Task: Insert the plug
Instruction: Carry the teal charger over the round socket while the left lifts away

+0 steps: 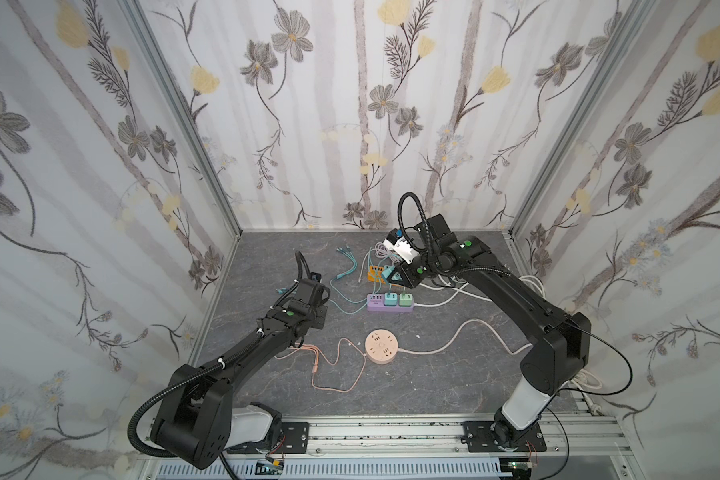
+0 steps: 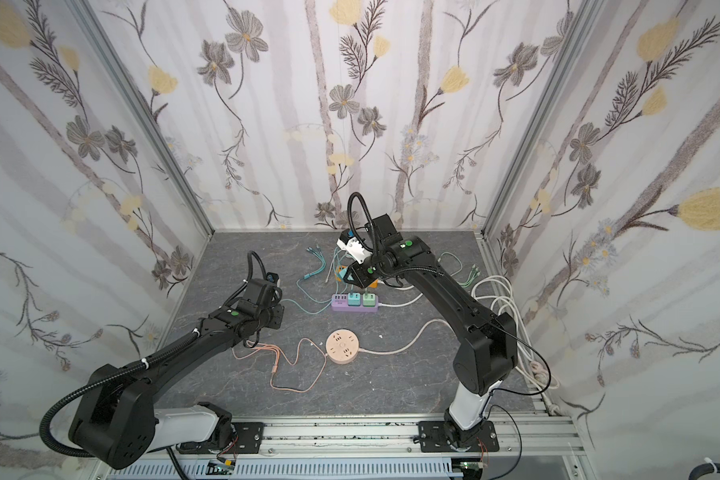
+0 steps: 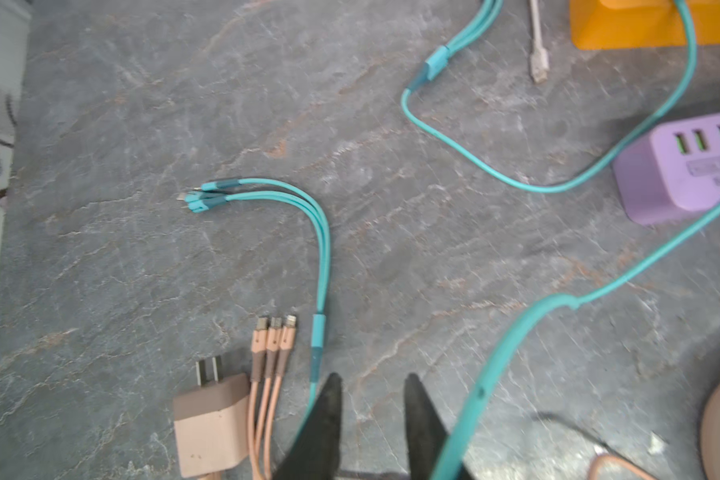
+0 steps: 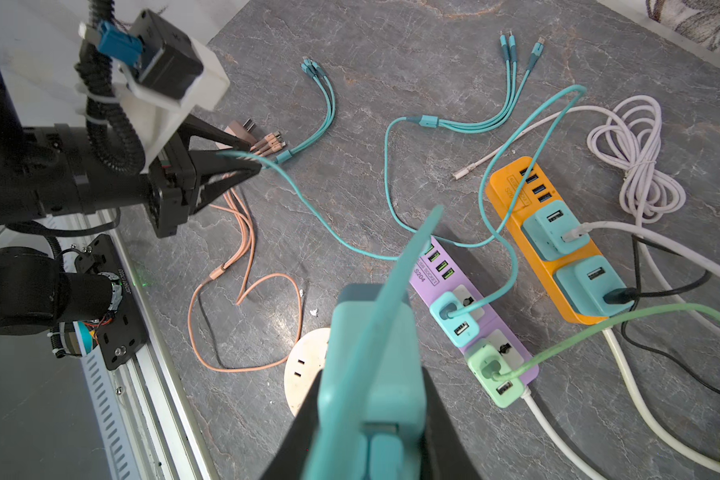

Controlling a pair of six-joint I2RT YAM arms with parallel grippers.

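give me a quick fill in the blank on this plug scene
The right gripper holds a ___ charger.
The purple power strip carries ___ chargers.
On the orange power strip, one charger carries a white cable, the other a ___ one.
The round pink socket has ___ plugged into it.
Missing words: teal; two; black; nothing.

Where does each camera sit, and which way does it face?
Both top views: high over the front rail, looking down at the tabletop; left arm and right arm show.
Left wrist: looks down at a pink charger; left gripper tips show.
Right wrist: looks across at the left gripper; right gripper holding a teal charger shows.
Shared: both wrist views show the purple power strip.
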